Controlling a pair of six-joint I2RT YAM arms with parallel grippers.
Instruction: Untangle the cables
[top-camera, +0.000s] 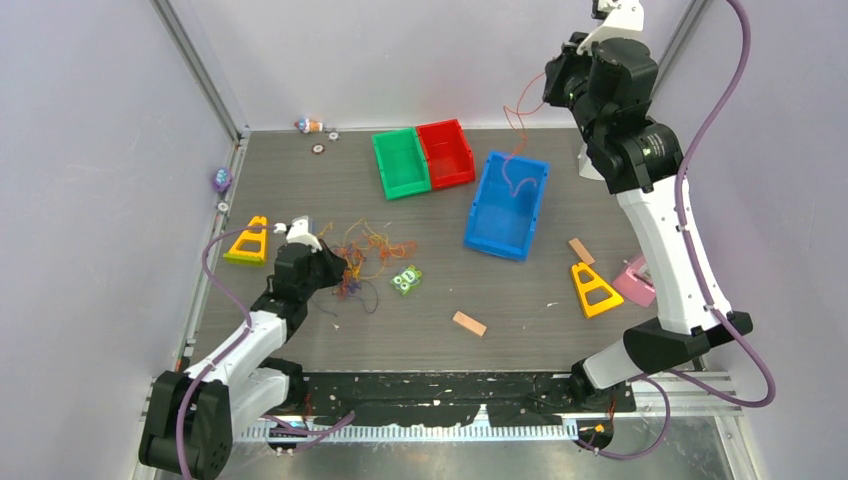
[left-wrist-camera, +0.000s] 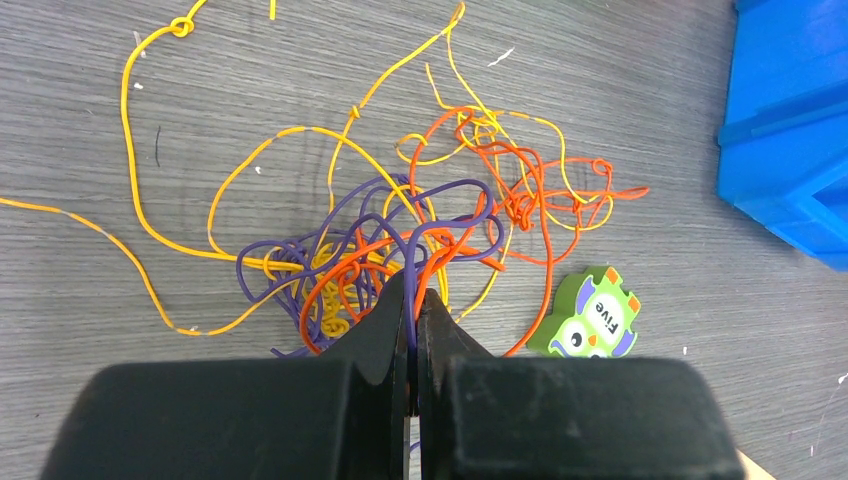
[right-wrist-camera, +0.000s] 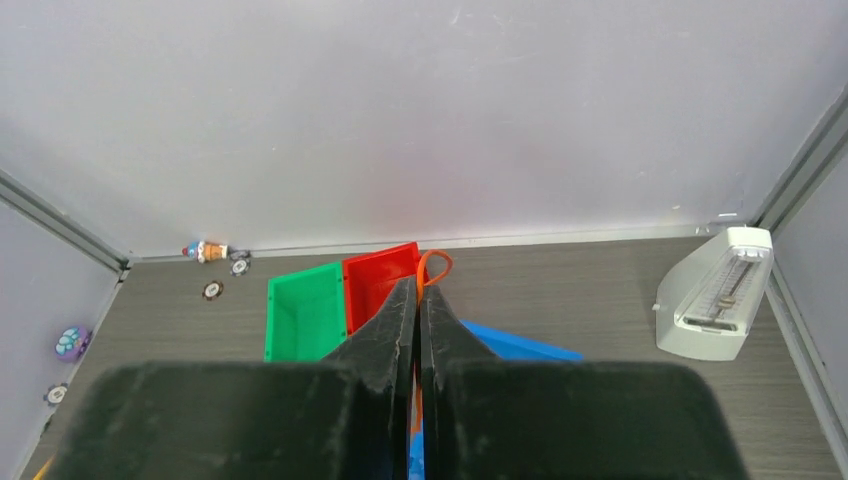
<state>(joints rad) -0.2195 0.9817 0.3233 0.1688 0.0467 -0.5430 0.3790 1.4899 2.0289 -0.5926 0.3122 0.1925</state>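
Observation:
The cables (top-camera: 370, 252) lie in a tangle of orange-red, yellow and dark purple wires on the grey table left of centre, and fill the left wrist view (left-wrist-camera: 440, 200). My left gripper (top-camera: 340, 268) is low at the tangle's left edge. Its jaws (left-wrist-camera: 414, 292) are shut on a dark purple cable (left-wrist-camera: 300, 255), with an orange-red strand right beside them. My right gripper (top-camera: 550, 85) is raised high at the back right, shut (right-wrist-camera: 418, 287) on one orange-red cable (right-wrist-camera: 435, 262). That cable (top-camera: 518, 110) hangs down towards the blue bin (top-camera: 478, 210).
Green bin (top-camera: 400, 165) and red bin (top-camera: 445, 152) stand at the back. A green owl puzzle piece (top-camera: 405, 280) lies right of the tangle. Yellow triangles (top-camera: 248, 242) (top-camera: 594, 290), wooden blocks (top-camera: 468, 323) (top-camera: 581, 250) and a white metronome (right-wrist-camera: 715, 295) are around.

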